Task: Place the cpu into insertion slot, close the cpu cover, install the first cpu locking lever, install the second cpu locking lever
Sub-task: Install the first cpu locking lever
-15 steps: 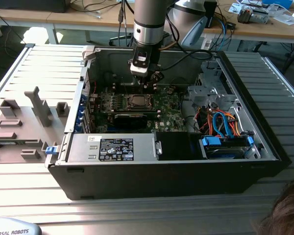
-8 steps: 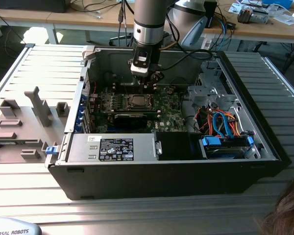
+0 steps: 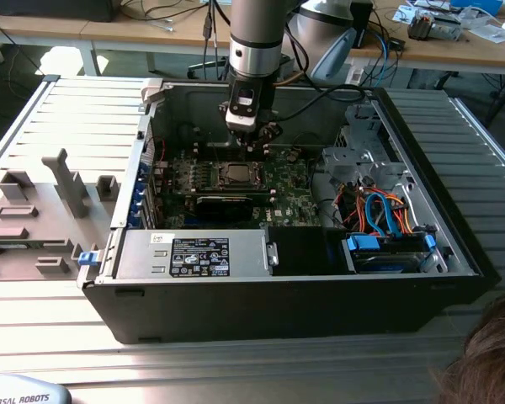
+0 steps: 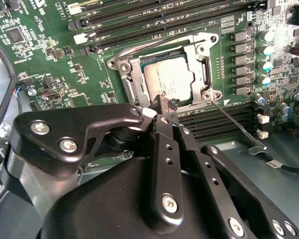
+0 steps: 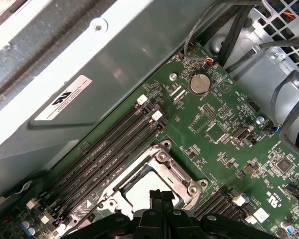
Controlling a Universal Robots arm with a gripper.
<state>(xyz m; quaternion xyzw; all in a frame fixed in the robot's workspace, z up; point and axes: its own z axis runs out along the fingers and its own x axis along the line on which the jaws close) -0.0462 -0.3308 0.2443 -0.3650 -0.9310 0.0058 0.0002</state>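
While the robot arm hangs over the open computer case [image 3: 278,307] on the table [image 3: 261,370], its gripper [image 4: 164,105] points down at the socket [image 4: 120,66]. Its jaws are pressed together with nothing between them, right by the socket's edge. The cpu [image 4: 168,79] lies flat inside the socket. The cpu cover [image 4: 135,85] is down on the socket, around the cpu. A thin metal lever [image 4: 234,124] sticks out from one socket corner.
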